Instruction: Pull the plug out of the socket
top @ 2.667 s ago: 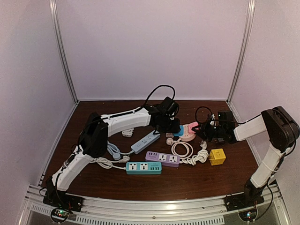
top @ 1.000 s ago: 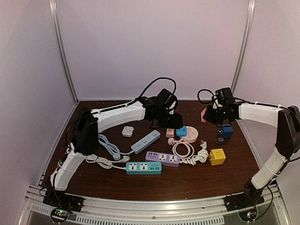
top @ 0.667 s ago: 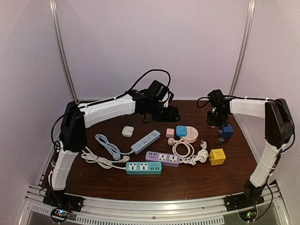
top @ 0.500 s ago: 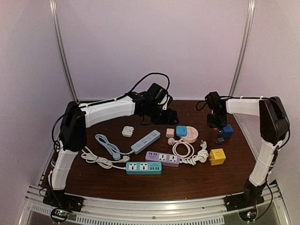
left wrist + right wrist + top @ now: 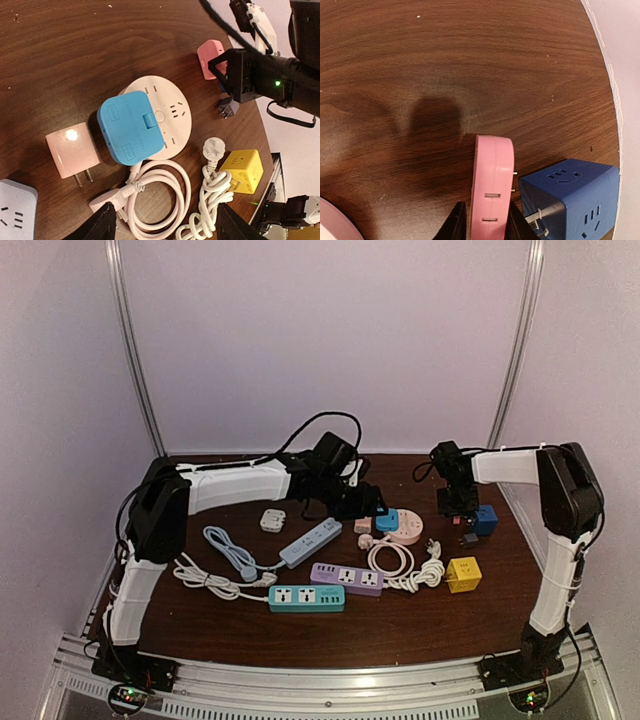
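The round pink-white socket (image 5: pixel 167 112) (image 5: pixel 407 532) lies on the table with a blue plug (image 5: pixel 131 131) (image 5: pixel 387 519) still seated in it. My left gripper (image 5: pixel 167 227) (image 5: pixel 368 504) hovers open just above and to the left of the socket, holding nothing. A flat pink plug (image 5: pixel 491 185) (image 5: pixel 210 57) stands on edge on the wood, away from the socket. My right gripper (image 5: pixel 487 226) (image 5: pixel 454 506) has its fingers (image 5: pixel 458 224) close against both sides of it. The plug's prongs point at a dark blue cube socket (image 5: pixel 570 200) (image 5: pixel 486 519).
A small pink adapter (image 5: pixel 74 152), a coiled pink cable (image 5: pixel 155 197), a knotted white cable (image 5: pixel 215 185) and a yellow cube (image 5: pixel 243 170) lie near the socket. Blue (image 5: pixel 311 542), purple (image 5: pixel 346 579) and teal (image 5: pixel 306 597) power strips lie in front. The back wall is close behind.
My right gripper has come down and in, setting the pink plug on the table beside the blue cube. My left gripper lifted back, then returned over the round socket.
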Available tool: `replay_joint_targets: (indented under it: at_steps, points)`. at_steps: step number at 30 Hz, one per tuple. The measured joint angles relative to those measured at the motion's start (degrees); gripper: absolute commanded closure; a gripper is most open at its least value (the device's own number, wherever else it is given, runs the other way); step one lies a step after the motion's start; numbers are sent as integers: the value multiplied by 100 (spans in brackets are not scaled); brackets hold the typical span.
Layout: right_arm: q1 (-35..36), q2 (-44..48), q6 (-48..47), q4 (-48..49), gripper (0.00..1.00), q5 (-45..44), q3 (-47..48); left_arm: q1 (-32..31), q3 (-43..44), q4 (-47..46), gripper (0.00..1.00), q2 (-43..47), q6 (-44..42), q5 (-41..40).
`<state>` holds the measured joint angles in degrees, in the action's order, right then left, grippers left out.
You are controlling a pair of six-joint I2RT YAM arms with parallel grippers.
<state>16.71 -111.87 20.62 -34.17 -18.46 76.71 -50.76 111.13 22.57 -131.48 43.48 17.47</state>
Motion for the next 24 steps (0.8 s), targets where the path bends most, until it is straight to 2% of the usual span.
replay_joint_targets:
  at_steps: [5, 10, 18, 24]
  points:
    - [24, -15, -37, 11, 60, 68, 7, 0, -90, -503, 30, -55, 332, 168]
    - [70, -17, -74, 22, 57, 219, 7, 0, -87, -798, 30, -254, 579, 227]
    - [232, 37, -50, 42, 51, 656, 4, 9, -63, -844, 27, -647, 828, 184]
    - [282, 514, 83, 262, 49, 1263, -282, 11, 166, -933, 26, -911, 1005, 181]
